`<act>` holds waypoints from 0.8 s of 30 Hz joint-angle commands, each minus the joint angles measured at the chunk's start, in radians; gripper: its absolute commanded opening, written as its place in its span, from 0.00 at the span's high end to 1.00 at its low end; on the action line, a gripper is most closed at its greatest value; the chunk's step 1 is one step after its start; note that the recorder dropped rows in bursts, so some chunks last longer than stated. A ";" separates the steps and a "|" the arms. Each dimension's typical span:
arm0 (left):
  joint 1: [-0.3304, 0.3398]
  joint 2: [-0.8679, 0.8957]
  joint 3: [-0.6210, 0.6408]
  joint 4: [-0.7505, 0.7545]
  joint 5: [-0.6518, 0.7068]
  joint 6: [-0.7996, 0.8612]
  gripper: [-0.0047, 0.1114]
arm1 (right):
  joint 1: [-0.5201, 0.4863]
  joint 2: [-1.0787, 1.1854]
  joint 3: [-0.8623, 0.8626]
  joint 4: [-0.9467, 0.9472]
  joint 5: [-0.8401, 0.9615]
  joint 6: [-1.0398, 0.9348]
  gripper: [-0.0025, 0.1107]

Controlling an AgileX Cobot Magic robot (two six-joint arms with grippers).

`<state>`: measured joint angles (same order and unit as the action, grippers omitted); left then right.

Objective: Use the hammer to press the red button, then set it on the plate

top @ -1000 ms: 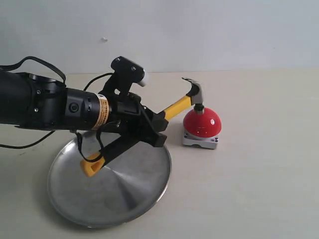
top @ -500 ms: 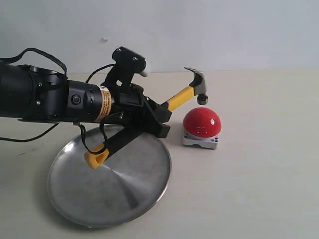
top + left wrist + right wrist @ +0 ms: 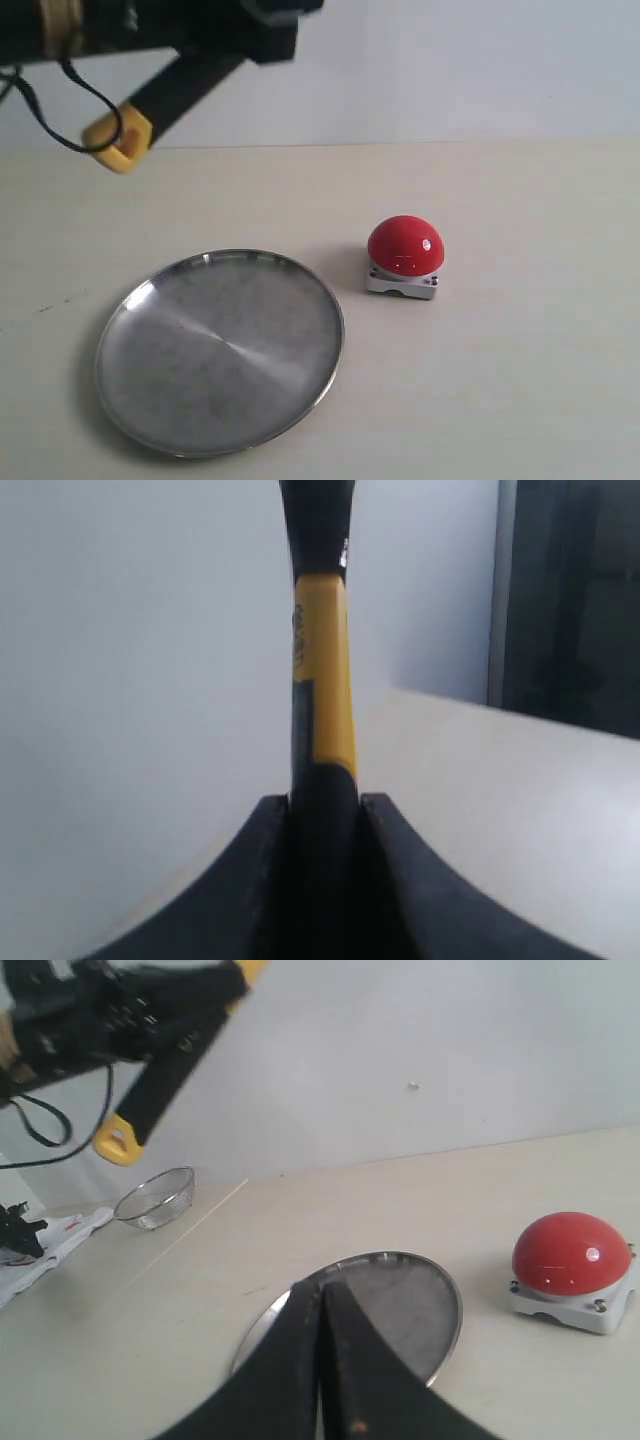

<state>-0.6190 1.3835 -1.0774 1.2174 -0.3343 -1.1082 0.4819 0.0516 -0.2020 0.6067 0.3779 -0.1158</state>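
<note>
The red button [image 3: 405, 246] sits on its grey base on the table, right of the plate [image 3: 150, 360], which has nothing in it. High above the plate's far left, my left gripper [image 3: 323, 802] is shut on the black grip of the hammer [image 3: 325, 670]. In the exterior view only the hammer's handle [image 3: 165, 95] and yellow butt end show, slanting down from the top edge; its head is out of frame. My right gripper [image 3: 322, 1290] is shut on nothing, hovering in front of the plate [image 3: 420, 1305], with the red button [image 3: 570, 1250] off to one side.
The left arm [image 3: 120, 22] with a looping black cable spans the top left of the exterior view. The right wrist view shows a small wire-mesh bowl [image 3: 155, 1200] and a white cloth [image 3: 45, 1240] far off on the table. A pale wall backs the table.
The left arm has risen steeply with the hammer, from just above the button to the top of the view. The hammer head has left the frame. Button and plate have not moved.
</note>
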 commanded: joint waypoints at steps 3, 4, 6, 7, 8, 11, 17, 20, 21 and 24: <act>-0.001 -0.140 -0.016 -0.026 -0.003 0.002 0.96 | 0.001 -0.004 0.004 -0.002 -0.002 -0.001 0.98; -0.001 -0.140 -0.016 -0.026 0.000 -0.002 0.96 | 0.001 -0.004 0.004 -0.002 -0.002 -0.001 0.98; -0.001 -0.119 -0.016 -0.026 0.002 -0.013 0.96 | 0.001 -0.004 0.004 -0.002 -0.002 -0.001 0.98; -0.001 -0.104 -0.014 -0.026 0.002 -0.025 0.96 | 0.001 -0.004 0.004 -0.002 -0.002 -0.001 0.98; -0.001 -0.080 -0.011 -0.026 0.002 -0.030 0.96 | 0.001 -0.004 0.004 -0.002 -0.002 -0.001 0.98; -0.001 0.014 0.011 -0.026 0.002 -0.029 0.96 | 0.001 -0.004 0.004 -0.002 -0.002 -0.001 0.98; -0.001 0.322 0.055 -0.028 -0.004 -0.031 0.96 | 0.001 -0.004 0.004 -0.002 -0.002 -0.001 0.98; -0.001 0.498 0.049 -0.046 -0.039 -0.026 0.96 | 0.001 -0.004 0.004 -0.002 -0.002 -0.001 0.98; -0.001 0.561 0.033 -0.049 -0.060 -0.026 0.96 | 0.001 -0.004 0.004 -0.002 -0.002 -0.001 0.98; -0.001 0.619 0.011 -0.034 -0.065 -0.029 0.96 | 0.001 -0.004 0.004 -0.002 -0.002 -0.001 0.98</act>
<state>-0.6190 1.9753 -1.0373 1.1891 -0.3498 -1.1344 0.4819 0.0516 -0.2020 0.6067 0.3779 -0.1158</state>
